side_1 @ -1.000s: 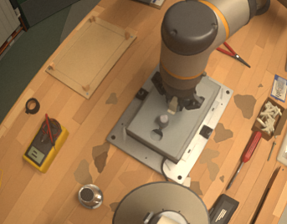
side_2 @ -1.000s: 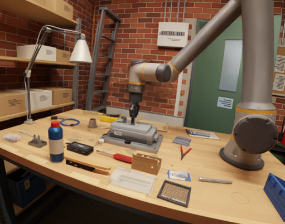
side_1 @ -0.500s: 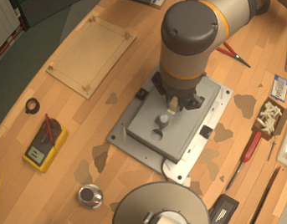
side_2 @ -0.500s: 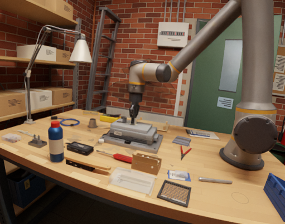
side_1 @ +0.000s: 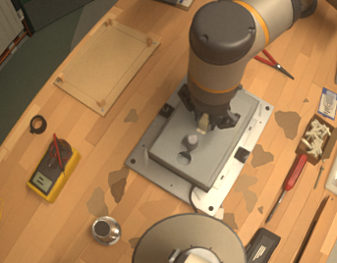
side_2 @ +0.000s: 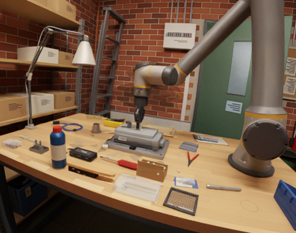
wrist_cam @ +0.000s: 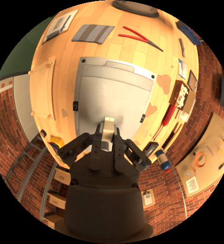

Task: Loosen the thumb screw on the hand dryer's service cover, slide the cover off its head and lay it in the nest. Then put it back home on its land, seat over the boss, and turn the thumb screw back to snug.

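At the middle of the bench the grey service cover (side_1: 201, 140) lies on the hand dryer's base plate (side_1: 203, 149), with the thumb screw (side_1: 191, 141) standing up near its front edge beside a round keyhole opening. My gripper (side_1: 203, 124) stands upright over the cover just behind the screw, closed on a pale tab (wrist_cam: 109, 127) that rises from the cover (wrist_cam: 110, 102). The nest (side_1: 106, 65), a shallow wooden tray with corner pegs, lies empty to the left of the plate. From the second side camera the gripper (side_2: 138, 121) comes straight down onto the cover (side_2: 137, 134).
Black clamps (side_1: 241, 153) sit at the plate's sides. Red pliers (side_1: 274, 63) lie behind, a red screwdriver (side_1: 292, 173) and a box of white parts (side_1: 316, 137) to the right. A yellow multimeter (side_1: 52, 171) and a metal cup (side_1: 106, 229) sit left and front.
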You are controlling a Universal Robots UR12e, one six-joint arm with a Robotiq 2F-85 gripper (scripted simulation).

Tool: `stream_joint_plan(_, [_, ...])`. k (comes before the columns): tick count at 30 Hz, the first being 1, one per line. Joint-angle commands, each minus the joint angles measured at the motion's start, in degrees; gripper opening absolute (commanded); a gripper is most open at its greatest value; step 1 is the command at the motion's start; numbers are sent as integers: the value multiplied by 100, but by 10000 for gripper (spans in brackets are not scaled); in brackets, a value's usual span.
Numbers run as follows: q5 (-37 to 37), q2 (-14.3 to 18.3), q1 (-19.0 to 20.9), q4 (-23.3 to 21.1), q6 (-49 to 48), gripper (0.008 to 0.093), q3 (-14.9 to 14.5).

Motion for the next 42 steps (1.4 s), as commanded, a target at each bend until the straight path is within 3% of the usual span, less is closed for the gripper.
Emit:
stream_joint_plan(1, [0, -3, 0, -2, 0, 255, -5])
stream_joint_plan(12, [0, -2, 0, -1, 0, 475, -4])
stream_joint_plan(28, [0, -36, 0, 49, 0, 480, -18])
stream_joint_plan(42, [0, -370, 0, 556, 0, 480, -191])
